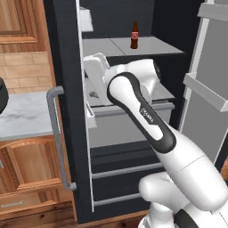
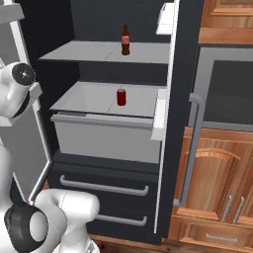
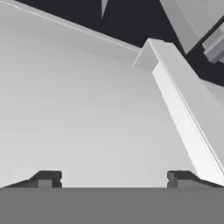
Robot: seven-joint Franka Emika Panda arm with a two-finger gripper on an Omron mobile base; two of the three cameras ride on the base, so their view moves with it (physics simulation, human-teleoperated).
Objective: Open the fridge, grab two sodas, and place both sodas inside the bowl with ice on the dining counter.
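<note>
My two-finger gripper (image 3: 113,178), jaws apart, faces the pale grey inside of a fridge door (image 3: 78,113); the slim dark-brown bottle (image 2: 125,40) stands above the small red can (image 2: 121,97).

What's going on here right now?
The fridge stands open. The arm is at the inner side of the left door, and the hand is open and empty, with only pale door surface between its fingertips. Neither soda has been picked up yet: the brown bottle stands on the upper shelf and the red can on the middle one.
</note>
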